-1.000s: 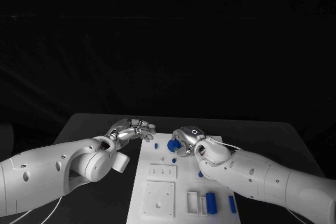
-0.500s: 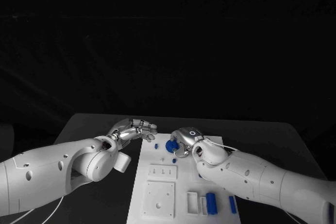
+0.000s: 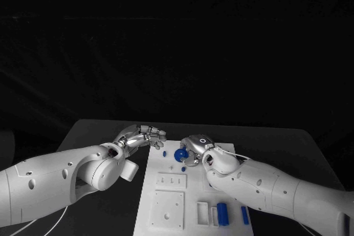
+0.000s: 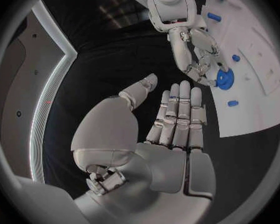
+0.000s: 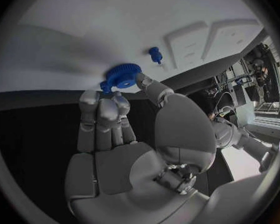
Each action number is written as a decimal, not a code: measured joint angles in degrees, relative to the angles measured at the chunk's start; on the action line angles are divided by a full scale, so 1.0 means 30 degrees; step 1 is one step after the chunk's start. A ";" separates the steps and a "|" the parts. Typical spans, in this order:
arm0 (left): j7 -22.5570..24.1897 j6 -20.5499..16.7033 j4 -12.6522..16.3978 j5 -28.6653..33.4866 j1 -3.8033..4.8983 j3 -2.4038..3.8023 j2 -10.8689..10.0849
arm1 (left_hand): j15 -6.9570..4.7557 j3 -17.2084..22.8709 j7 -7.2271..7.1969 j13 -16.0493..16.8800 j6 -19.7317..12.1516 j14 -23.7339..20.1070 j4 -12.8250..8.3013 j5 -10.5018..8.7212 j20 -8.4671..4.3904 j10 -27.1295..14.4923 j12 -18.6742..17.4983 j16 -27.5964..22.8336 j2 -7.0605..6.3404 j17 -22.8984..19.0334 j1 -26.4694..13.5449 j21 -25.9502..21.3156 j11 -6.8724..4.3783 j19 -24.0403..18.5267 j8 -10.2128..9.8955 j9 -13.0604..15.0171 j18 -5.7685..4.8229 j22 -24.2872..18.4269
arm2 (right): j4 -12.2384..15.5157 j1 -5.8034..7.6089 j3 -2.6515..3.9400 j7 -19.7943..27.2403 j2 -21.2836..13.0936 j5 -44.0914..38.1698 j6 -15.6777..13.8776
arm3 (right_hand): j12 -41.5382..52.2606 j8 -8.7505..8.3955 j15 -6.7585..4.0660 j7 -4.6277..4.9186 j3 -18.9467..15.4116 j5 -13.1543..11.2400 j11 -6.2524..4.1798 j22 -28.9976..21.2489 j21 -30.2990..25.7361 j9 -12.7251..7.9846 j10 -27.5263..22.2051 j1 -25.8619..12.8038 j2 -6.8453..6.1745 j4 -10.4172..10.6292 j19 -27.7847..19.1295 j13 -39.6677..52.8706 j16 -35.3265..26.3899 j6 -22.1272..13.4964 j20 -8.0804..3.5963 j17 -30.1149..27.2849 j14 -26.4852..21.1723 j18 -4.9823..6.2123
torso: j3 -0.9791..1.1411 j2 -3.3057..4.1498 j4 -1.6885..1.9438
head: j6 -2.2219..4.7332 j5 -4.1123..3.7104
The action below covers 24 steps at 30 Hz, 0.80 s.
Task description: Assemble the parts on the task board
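The right hand (image 3: 196,146) reaches over the far end of the white task board (image 3: 168,215), wrist bent down, its fingers (image 5: 110,107) and thumb pinching a blue gear (image 3: 181,154) just above the board's surface. A small blue peg (image 5: 155,54) stands on the board close by. The left hand (image 3: 141,136) hovers over the black bench (image 3: 96,133) beside the board's far left corner, holding nothing, its fingers (image 4: 179,109) held straight together and the thumb apart.
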 measured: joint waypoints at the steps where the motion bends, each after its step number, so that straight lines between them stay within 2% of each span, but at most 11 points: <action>1: -0.0001 0.0000 -0.0001 0.0000 0.0000 0.0000 0.0000 | 0.0000 0.0000 0.0000 0.0000 -0.0001 0.0000 0.0000 0.0000 0.0000 0.0000 -0.0001 0.0000 0.0000 0.0000 0.0000 0.0000 0.0000 0.0000 0.0000 0.0000 -0.0001 0.0000 | 0.0028 0.0000 0.0000 0.0000 -0.0019 0.0024 -0.0014 | 0.0000 0.0000 0.0017 0.0000 -0.0072 0.0000 0.0001 0.0001 0.0000 0.0000 -0.0001 -0.0056 -0.0027 0.0019 0.0000 0.0000 0.0000 0.0000 0.0001 0.0001 0.0014 -0.0002 | 0.0000 0.0000 -0.0002 | -0.0007 0.0004; 7: -0.0013 0.0004 -0.0007 0.0000 0.0000 0.0000 -0.0089 | 0.0000 0.0000 0.0000 0.0000 0.0000 0.0000 0.0000 0.0000 0.0000 0.0000 -0.0001 0.0000 0.0000 -0.0001 0.0000 0.0000 0.0000 0.0000 -0.0080 -0.0002 -0.0002 -0.0001 | 0.0704 0.0001 0.0000 0.0021 -0.0498 0.0263 -0.0306 | 0.0000 0.0000 0.0094 0.0068 -0.0433 0.0000 0.0064 0.0010 -0.0076 0.0000 -0.0063 -0.0273 -0.0014 0.0180 -0.0003 0.0000 -0.0013 -0.0060 0.0005 0.0046 0.0042 -0.0027 | 0.0018 -0.0004 -0.0026 | -0.0026 0.0029; 11: -0.0015 0.0004 0.0003 0.0001 -0.0001 0.0000 -0.0195 | 0.0000 0.0000 -0.0001 0.0000 0.0000 0.0000 0.0000 0.0000 -0.0001 0.0000 -0.0001 0.0000 0.0000 -0.0002 0.0000 0.0000 0.0001 0.0000 -0.0080 -0.0003 -0.0004 -0.0001 | 0.1914 0.0076 0.0033 0.0080 -0.1439 0.0496 -0.0617 | 0.0000 0.0000 0.0094 0.0069 -0.0559 0.0000 0.0065 0.0010 -0.0076 0.0026 -0.0064 -0.0272 -0.0015 0.0202 -0.0005 0.0000 -0.0013 -0.0058 0.0007 0.0060 0.0043 -0.0030 | 0.0029 -0.0013 -0.0075 | 0.0007 0.0020; 18: -0.0015 0.0004 -0.0039 0.0004 -0.0004 0.0000 -0.0306 | 0.0000 0.0000 0.0000 0.0001 0.0000 0.0000 0.0000 0.0000 -0.0001 0.0000 -0.0001 0.0000 0.0000 -0.0003 0.0000 0.0000 0.0000 0.0000 -0.0080 -0.0005 -0.0007 0.0000 | 0.4032 0.0491 0.0725 0.0609 -0.3765 0.1792 -0.0868 | -0.0001 0.0000 0.0094 -0.0015 -0.0559 0.0000 0.0064 0.0008 -0.0141 0.0113 -0.0063 -0.0271 -0.0015 0.0202 -0.0006 0.0024 -0.0013 0.0058 0.0012 0.0110 0.0044 -0.0034 | 0.0068 -0.0055 -0.0178 | 0.0095 -0.0044; 19: -0.0011 0.0004 -0.0082 0.0004 -0.0004 -0.0002 -0.0299 | 0.0000 0.0000 -0.0001 0.0000 0.0000 0.0000 0.0000 0.0000 -0.0001 0.0000 -0.0001 0.0000 0.0000 -0.0004 0.0000 0.0000 0.0000 0.0000 -0.0080 -0.0006 -0.0007 0.0000 | 0.4239 0.0494 0.0804 0.0774 -0.4158 0.2029 -0.0868 | -0.0002 0.0000 0.0094 -0.0014 -0.0558 0.0000 0.0064 0.0008 -0.0171 0.0114 -0.0063 -0.0149 0.0106 0.0202 -0.0006 0.0024 -0.0013 0.0059 0.0013 0.0109 0.0044 -0.0035 | 0.0077 -0.0068 -0.0205 | 0.0108 -0.0046; 24: 0.0013 0.0009 -0.0355 0.0006 -0.0005 -0.0003 -0.0308 | 0.0000 0.0000 0.0000 0.0001 0.0000 0.0000 0.0000 0.0000 0.0000 -0.0001 -0.0001 0.0000 0.0000 0.0017 0.0000 -0.0001 0.0000 0.0000 -0.0080 0.0016 -0.0008 0.0000 | 0.4657 0.0502 0.1071 0.1938 -0.6072 0.3641 -0.0792 | 0.0076 0.0000 0.0094 -0.0007 -0.0769 0.0083 0.0063 0.0007 -0.0179 0.0114 -0.0061 0.0421 0.0370 -0.0223 -0.0011 0.0074 -0.0093 0.0067 0.0012 0.0162 0.0044 -0.0041 | 0.0148 -0.0189 -0.0449 | 0.0165 0.0004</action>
